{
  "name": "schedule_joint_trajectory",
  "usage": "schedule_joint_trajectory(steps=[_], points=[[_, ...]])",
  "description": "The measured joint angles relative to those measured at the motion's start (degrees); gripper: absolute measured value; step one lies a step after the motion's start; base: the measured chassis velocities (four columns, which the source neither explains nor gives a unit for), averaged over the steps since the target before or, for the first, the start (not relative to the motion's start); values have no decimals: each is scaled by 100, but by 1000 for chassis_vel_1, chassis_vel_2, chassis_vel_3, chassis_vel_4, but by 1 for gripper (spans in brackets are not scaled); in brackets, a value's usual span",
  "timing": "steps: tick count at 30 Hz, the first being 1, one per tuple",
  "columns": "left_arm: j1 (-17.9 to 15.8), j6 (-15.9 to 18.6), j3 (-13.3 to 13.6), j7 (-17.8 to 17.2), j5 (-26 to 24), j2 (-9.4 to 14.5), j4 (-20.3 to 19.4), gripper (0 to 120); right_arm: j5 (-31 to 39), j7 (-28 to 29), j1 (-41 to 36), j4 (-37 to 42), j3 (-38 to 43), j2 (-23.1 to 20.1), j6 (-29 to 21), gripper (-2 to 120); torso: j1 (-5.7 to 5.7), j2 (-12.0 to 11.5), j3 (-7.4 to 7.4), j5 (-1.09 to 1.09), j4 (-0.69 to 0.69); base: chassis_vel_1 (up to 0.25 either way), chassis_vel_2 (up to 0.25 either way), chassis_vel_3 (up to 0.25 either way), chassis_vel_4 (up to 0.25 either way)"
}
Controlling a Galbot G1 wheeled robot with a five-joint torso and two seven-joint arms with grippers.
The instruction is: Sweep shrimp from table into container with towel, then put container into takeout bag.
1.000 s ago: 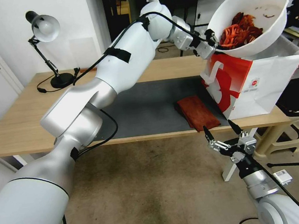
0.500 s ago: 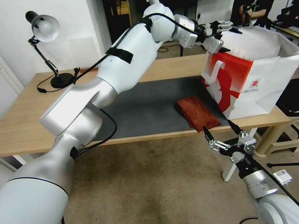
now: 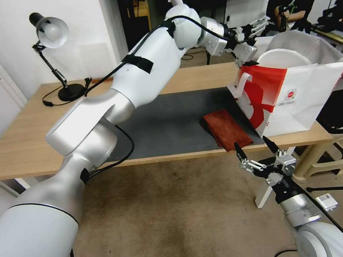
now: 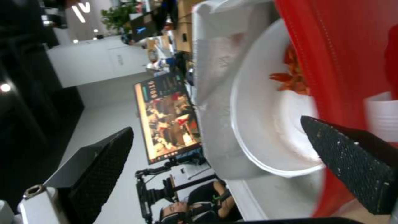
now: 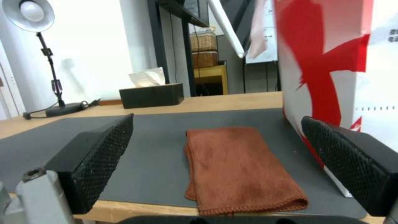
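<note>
Left gripper, fingers spread, empty, hovers above red-white paper takeout bag. Round white plastic container sits inside bag, just below gripper; left wrist view reveals red-orange shrimp inside. Right gripper spread, in front of worktop edge, facing rust-brown folded towel.

**Left arm stretched high, right arm held low**

The left arm reaches forward and to the right, elbow raised, its wrist bent at the far end. The left gripper hangs in the air with its fingers spread wide and nothing between them. The right arm stays low by the robot's right side, the right gripper pointing up and forward, fingers parted and empty
</note>
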Motion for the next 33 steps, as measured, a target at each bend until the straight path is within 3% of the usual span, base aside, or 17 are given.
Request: schedule_joint_trajectory(steps=[5,7,8,9,11,12,13,14,15,16,17,18,19,20,22,33], points=[[-63,235,130,-315,-518,1,-59,100,7,2,3,15,5,21,0,100,0,0,0,0,0,0,0,0,0],[-107,536,356,-796,-1087,31,-156,100,9,10,2,38,12,36,0,100,0,0,0,1,-4,0,0,0,0],[-114,727,490,-1105,-1463,166,-240,100,9,14,5,48,14,43,-5,100,0,0,0,3,-9,0,0,0,0],[-114,727,490,-1105,-1463,166,-240,100,9,14,5,48,14,43,-5,100,0,0,0,3,-9,0,0,0,0],[-62,1185,725,-1697,-2380,607,-409,100,9,22,11,73,18,54,-22,100,-1,0,0,0,0,0,0,0,0],[-62,1185,725,-1697,-2380,607,-409,100,9,22,11,73,18,54,-22,100,-1,0,0,0,0,0,0,0,0],[0,1437,854,-2151,-2829,828,-522,100,8,23,23,83,13,60,-30,100,0,0,1,-2,4,0,0,0,0],[18,1504,895,-2300,-2960,889,-552,100,8,23,26,84,11,61,-32,100,0,0,0,-3,4,0,0,0,0],[71,1712,1011,-2770,-3381,1045,-659,100,6,24,37,86,4,62,-42,100,0,0,1,-4,6,0,0,0,0],[71,1712,1011,-2770,-3381,1045,-659,100,6,24,37,86,4,62,-42,100,0,0,1,-4,6,0,0,0,0],[157,2142,1150,-3374,-4019,1235,-931,100,5,28,57,97,-7,60,-62,100,0,0,0,-3,4,0,0,0,0],[217,2465,1240,-3702,-4429,1343,-1150,100,6,31,65,103,-13,53,-74,100,-1,0,0,-2,1,0,0,0,0],[217,2465,1240,-3702,-4429,1343,-1150,100,6,31,65,103,-13,53,-74,100,-1,0,0,-2,1,0,0,0,0],[257,2674,1295,-3911,-4673,1411,-1304,100,5,33,72,105,-15,48,-82,100,-1,0,0,-1,-1,0,0,0,0],[458,3501,1377,-4625,-5434,1640,-1949,100,6,47,99,111,-26,37,-105,100,0,0,0,-1,0,0,0,0,0],[793,4450,1144,-5575,-6212,1895,-2777,100,-2,60,119,148,-27,75,-122,100,0,0,0,1,-4,0,0,0,0]])
